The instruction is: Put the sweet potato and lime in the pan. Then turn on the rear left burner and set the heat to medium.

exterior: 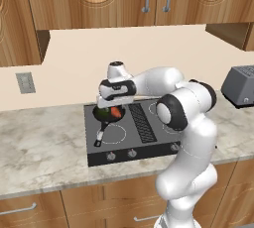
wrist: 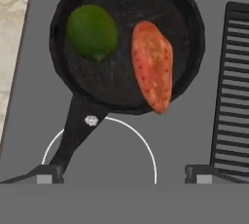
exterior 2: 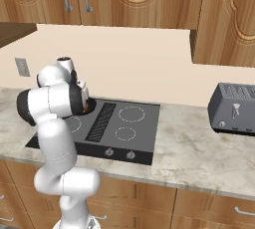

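Observation:
The black pan point(wrist: 121, 84) sits on the stove's rear left burner, its handle point(wrist: 78, 130) pointing toward the front. Inside it lie the green lime point(wrist: 92, 32) on the left and the orange-red sweet potato point(wrist: 152, 66) on the right, one tip reaching the pan's rim. My gripper point(wrist: 122, 177) hovers above the pan, open, with nothing between its fingertips point(wrist: 46, 174). From the left base view, the gripper point(exterior: 113, 104) hangs just over the pan point(exterior: 101, 119), where the sweet potato point(exterior: 115, 112) and lime point(exterior: 103, 114) show.
The black stove point(exterior: 149, 140) has a centre grill point(exterior: 142, 123) and a row of knobs point(exterior: 132, 153) along its front edge. A grey toaster point(exterior 2: 234, 108) stands on the marble counter to the right. Wooden cabinets hang above.

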Available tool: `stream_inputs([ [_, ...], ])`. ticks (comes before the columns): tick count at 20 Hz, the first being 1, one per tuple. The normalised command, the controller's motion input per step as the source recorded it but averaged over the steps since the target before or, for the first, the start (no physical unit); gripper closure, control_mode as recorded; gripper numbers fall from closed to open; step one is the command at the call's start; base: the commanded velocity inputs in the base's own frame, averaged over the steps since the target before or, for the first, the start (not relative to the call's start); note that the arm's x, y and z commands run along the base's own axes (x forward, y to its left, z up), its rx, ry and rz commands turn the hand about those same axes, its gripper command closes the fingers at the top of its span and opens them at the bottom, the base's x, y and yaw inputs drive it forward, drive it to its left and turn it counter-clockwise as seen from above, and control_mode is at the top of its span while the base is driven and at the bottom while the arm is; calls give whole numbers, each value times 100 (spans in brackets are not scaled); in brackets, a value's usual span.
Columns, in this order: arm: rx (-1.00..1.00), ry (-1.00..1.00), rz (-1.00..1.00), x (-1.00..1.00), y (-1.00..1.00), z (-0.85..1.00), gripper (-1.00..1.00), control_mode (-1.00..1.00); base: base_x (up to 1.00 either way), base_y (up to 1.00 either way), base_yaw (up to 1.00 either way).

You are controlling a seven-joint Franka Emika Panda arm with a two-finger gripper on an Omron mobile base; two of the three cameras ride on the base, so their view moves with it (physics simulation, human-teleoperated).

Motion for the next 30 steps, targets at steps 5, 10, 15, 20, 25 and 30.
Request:
stream_inputs([
  [5,3,-4,0,-49,-13,1,-100,-100,0,0,0],
  [10,3,0,0,-17,-7,14,-100,-100,0,0,0],
  [15,2,2,0,-20,-20,3,-100,-100,0,0,0],
  [20,0,4,-3,-30,-11,0,-100,-100,0,0,0],
  [25,0,12,-9,-28,-1,0,-100,-100,0,0,0],
  [30,0,8,-11,-35,-11,-4,-100,-100,0,0,0],
])
